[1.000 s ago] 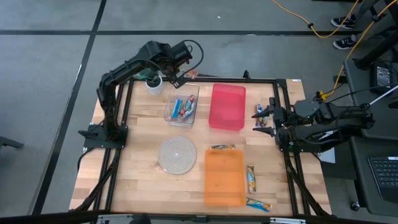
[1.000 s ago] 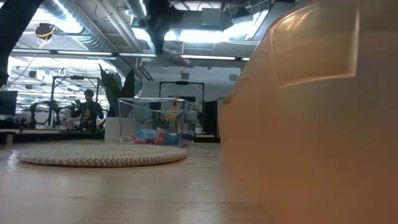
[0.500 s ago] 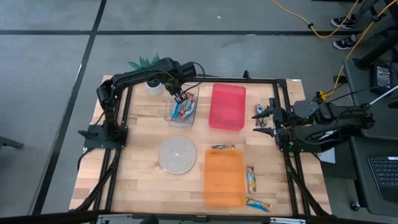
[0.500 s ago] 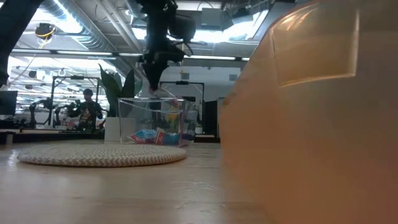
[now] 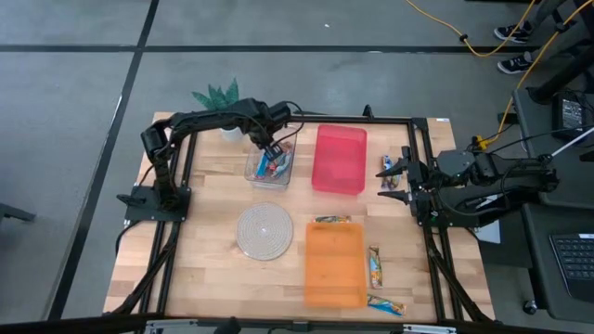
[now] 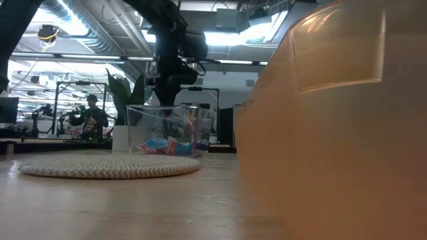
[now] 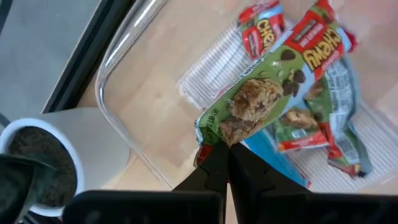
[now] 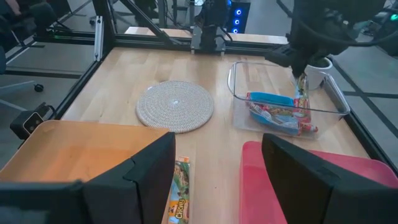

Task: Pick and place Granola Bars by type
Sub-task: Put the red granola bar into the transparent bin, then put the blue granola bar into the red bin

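Now dropping a bar into the clear bin

High view: left pincer point(image 5: 269, 151) sits over the clear bin point(image 5: 270, 165); right pincer point(image 5: 393, 176) waits, released.
Left wrist view: clenched fingertips point(image 7: 214, 163) pinch a green granola bar point(image 7: 249, 111) above binned bars. Next: let go.

"chewy" readable on two red-topped granola bars point(image 7: 323, 46) in the clear bin point(image 7: 143, 124), at 1 o'clock from the green bar point(image 7: 249, 109); other wrapper print too small to read.
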Motion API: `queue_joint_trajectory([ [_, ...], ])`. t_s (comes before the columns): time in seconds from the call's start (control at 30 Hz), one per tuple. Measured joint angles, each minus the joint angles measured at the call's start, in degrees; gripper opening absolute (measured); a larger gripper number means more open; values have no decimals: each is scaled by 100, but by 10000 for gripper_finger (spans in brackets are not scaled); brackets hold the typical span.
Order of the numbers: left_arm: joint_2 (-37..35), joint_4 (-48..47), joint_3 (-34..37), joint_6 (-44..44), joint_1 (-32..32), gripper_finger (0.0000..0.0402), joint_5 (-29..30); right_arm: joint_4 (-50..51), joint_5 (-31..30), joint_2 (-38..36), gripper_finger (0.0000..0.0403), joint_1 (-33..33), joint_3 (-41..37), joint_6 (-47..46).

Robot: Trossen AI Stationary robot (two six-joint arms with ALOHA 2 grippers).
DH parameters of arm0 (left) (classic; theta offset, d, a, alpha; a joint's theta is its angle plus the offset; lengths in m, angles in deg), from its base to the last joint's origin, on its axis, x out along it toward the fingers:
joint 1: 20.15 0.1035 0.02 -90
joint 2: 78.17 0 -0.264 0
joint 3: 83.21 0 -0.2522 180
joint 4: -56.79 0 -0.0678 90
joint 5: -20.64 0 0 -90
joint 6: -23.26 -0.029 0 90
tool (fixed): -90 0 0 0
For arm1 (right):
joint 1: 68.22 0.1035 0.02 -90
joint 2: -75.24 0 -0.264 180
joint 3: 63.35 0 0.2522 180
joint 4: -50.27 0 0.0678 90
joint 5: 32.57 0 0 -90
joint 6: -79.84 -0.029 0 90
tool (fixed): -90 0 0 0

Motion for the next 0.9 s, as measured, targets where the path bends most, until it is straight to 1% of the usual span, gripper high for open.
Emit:
queue_joint_trajectory([
  [0.23, 0, 143, 263, 4, 33, 5, -1, -4, 0, 0, 241, 0, 0, 0],
  [0.4, 0, 162, 286, 2, 33, 6, -81, -10, 0, 0, 241, 0, -1, 0],
  [0.53, 0, 175, 286, 65, 33, 9, -18, -15, 0, -2, 241, 2, 0, -26],
  [0.67, 0, 155, 286, 63, 32, 29, -5, -13, 4, -2, 241, 0, 0, -24],
  [0.9, -34, 85, 286, 45, -18, 87, -11, -11, 7, -2, 241, 0, 0, -24],
])
